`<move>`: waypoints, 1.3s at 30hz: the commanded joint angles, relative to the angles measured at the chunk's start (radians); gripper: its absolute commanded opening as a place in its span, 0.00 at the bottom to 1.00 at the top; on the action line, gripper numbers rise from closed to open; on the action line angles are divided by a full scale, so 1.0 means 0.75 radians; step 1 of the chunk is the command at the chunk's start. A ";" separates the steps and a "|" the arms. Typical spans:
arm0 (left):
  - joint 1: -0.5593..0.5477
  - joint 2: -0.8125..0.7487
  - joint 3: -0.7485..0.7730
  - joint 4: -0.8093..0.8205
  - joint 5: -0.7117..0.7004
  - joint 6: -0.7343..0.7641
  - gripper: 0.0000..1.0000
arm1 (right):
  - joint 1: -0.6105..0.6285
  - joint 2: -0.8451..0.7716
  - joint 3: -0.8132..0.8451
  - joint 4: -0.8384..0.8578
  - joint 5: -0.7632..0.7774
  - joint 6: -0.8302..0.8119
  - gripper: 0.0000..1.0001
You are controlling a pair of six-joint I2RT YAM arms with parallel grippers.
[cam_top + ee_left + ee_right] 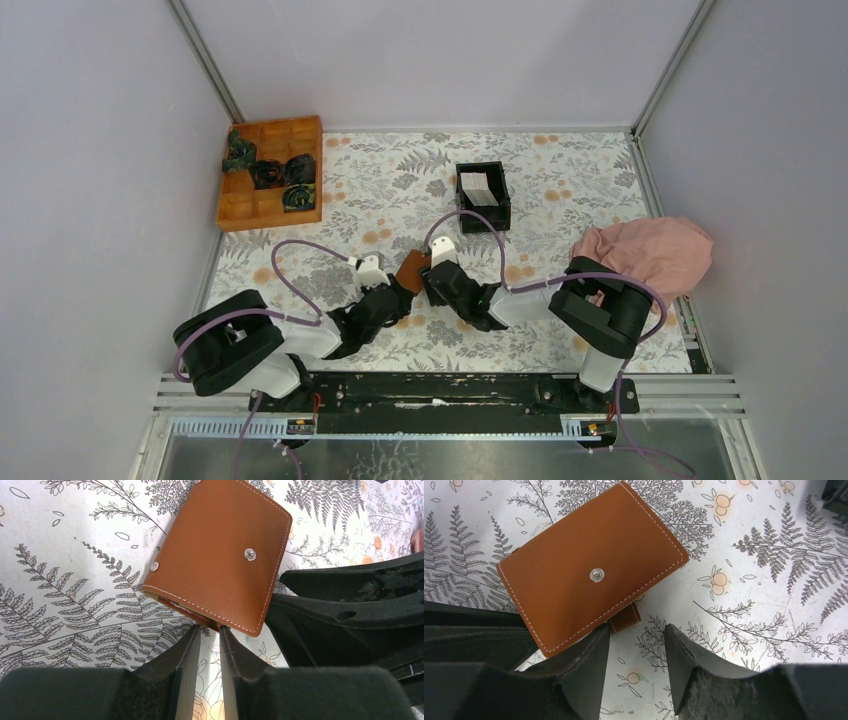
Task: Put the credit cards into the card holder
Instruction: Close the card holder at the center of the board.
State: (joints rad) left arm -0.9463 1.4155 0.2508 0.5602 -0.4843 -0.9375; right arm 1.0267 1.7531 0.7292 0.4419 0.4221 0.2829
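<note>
Resting the left hand (209, 628), fingers narrowly parted, against the edge of the one card holder (220, 555); pinching or merely touching, cannot tell. Holding the right hand (637, 630) spread just beside it on the surface (390, 190). Showing only from overhead: credit cards (479, 188) standing in one black box (485, 215), four dark bundles (267, 173) sitting in one orange tray (240, 208).

Top view: card holder (412, 268) is mostly visible between the left end effector (400, 292) and right end effector (430, 282). Credit cards (479, 188) in the black box (485, 220) are too small to count. Left wrist view crops the holder's far corner, and I can't tell if those fingers (185, 655) actually pinch it.
</note>
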 commanded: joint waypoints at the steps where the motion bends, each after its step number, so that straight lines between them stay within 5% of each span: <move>1: 0.004 0.043 -0.025 -0.100 0.042 0.002 0.29 | 0.033 0.023 -0.066 0.248 0.146 -0.092 0.51; 13: 0.004 0.020 -0.023 -0.125 0.043 0.003 0.26 | 0.132 0.097 -0.174 0.675 0.405 -0.326 0.49; 24: -0.131 -0.345 0.054 -0.497 -0.127 -0.036 0.27 | 0.151 0.175 -0.196 0.840 0.455 -0.357 0.47; 27: -0.132 -0.399 0.088 -0.530 -0.172 -0.008 0.35 | 0.151 0.175 -0.202 0.849 0.456 -0.358 0.47; 39: -0.020 -0.148 0.183 -0.250 -0.210 0.200 0.40 | 0.153 0.174 -0.213 0.866 0.426 -0.344 0.45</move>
State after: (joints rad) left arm -0.9974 1.2530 0.3779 0.2420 -0.6258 -0.8600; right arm 1.1324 1.8847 0.5720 1.0222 0.7174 0.0261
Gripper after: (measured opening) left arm 0.401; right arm 0.451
